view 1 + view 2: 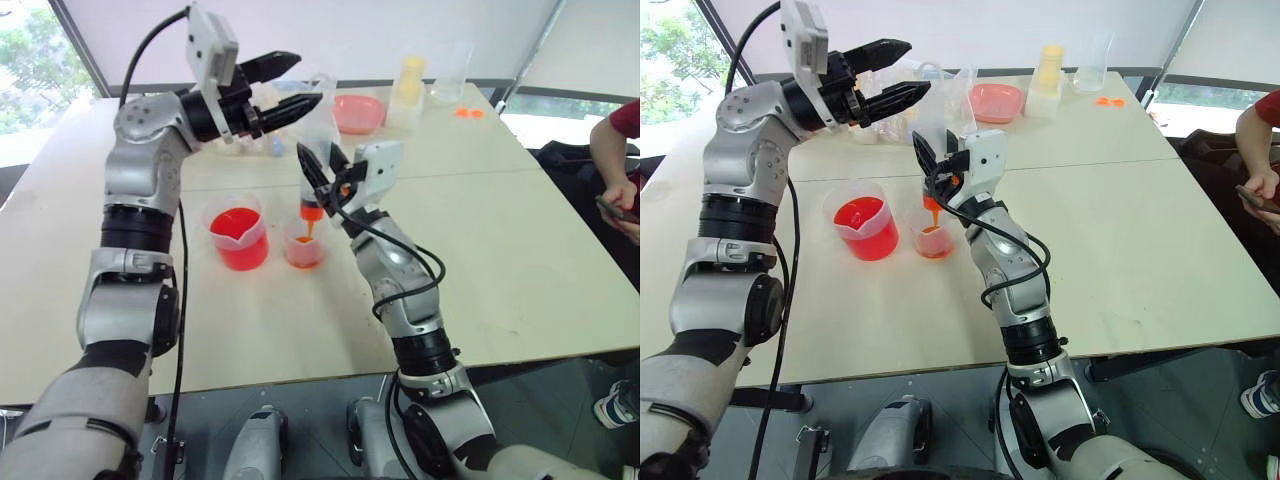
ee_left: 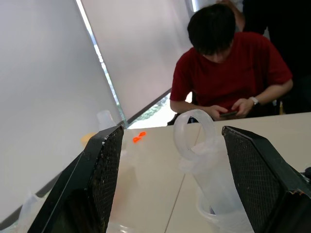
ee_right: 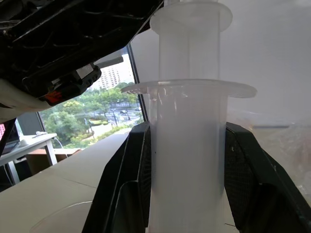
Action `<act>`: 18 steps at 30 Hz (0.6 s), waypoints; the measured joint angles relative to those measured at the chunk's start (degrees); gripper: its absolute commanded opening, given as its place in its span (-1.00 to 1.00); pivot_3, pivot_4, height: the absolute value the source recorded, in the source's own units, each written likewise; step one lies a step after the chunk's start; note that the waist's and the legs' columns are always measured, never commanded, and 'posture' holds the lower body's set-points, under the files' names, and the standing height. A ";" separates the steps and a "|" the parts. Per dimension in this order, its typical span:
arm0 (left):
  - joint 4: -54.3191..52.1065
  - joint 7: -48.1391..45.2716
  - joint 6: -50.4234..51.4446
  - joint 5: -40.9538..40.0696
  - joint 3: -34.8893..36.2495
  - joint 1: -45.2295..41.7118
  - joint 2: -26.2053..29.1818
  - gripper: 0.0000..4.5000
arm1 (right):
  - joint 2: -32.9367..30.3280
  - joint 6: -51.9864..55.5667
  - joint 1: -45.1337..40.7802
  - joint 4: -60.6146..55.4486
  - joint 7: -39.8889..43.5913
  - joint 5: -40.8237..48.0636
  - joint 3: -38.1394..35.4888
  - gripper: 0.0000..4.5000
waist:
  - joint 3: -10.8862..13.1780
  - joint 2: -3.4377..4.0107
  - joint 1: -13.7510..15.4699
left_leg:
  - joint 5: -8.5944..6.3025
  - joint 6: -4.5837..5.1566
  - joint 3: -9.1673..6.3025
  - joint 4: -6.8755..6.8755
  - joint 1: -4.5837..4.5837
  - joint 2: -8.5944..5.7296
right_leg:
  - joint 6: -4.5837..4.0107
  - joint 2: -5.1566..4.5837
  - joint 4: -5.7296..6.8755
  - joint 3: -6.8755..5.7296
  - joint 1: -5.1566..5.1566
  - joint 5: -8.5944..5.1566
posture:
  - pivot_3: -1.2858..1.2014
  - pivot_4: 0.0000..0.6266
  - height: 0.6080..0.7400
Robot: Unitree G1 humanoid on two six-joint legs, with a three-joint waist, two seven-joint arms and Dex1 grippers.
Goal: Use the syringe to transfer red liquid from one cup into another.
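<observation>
Syringe (image 1: 318, 150) is held upright by right gripper (image 1: 322, 170), fingers clamped on barrel, orange tip over smaller cup (image 1: 303, 243), at 3 o'clock of beaker (image 1: 238, 237). Left gripper (image 1: 292, 88) fingers spread wide around plunger top. Plastic judged light, stiff, slippery; plunger best pressed at flange.

Both arms are silver-grey segmented shells with black joint bands. Black cables loop along them. Each wrist carries a white camera block behind a black two-fingered tool (image 1: 292, 85).

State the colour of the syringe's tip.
Orange, clearest in the left eye view: the syringe tip.
</observation>
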 measured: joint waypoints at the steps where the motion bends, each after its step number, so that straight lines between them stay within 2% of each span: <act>1: 0.51 0.27 -0.15 0.26 0.02 -0.48 -0.32 0.27 | 0.00 -0.15 0.11 0.00 0.03 -0.26 0.03 -0.38 | 0.00 0.00 0.00 | 0.00 0.00 0.00 0.00 0.00 0.00 | 0.00 0.00 0.00 0.00 0.00 0.00 | 0.03 -0.52 1.00; 3: 0.85 0.76 -0.83 0.60 0.04 -0.93 -0.96 -0.03 | 0.00 -0.70 0.25 0.00 0.16 -0.75 0.16 -0.38 | 0.00 0.00 -0.02 | 0.00 0.00 0.00 0.00 0.00 0.00 | 0.00 0.00 0.00 0.00 0.00 0.00 | 0.03 -0.52 1.00; 6: 1.78 0.95 -1.77 1.16 -0.18 -0.98 -1.39 -0.69 | 0.02 -1.13 0.26 0.00 0.24 -1.03 0.10 -0.38 | 0.00 0.00 -0.09 | 0.00 0.00 -0.01 0.00 0.00 0.00 | 0.01 0.01 0.01 0.00 0.00 0.00 | 0.03 -0.52 1.00; 8: 1.93 0.59 -2.76 1.93 -1.08 -0.99 -1.51 -0.99 | 0.03 -1.12 0.26 0.21 0.11 -1.23 -0.02 -0.38 | 0.00 0.00 -0.06 | 0.00 0.00 0.00 0.00 0.00 0.00 | 0.01 0.01 0.01 0.00 0.00 0.00 | 0.03 -0.52 1.00; 18: 1.24 -2.09 -2.81 3.33 -1.53 -0.97 -0.28 -0.99 | 0.16 -1.30 0.65 0.54 0.54 -2.13 0.36 -0.38 | 0.00 0.00 -0.07 | 0.00 0.00 0.00 0.00 0.00 0.00 | 0.01 0.01 0.01 0.00 0.00 0.00 | 0.03 -0.52 1.00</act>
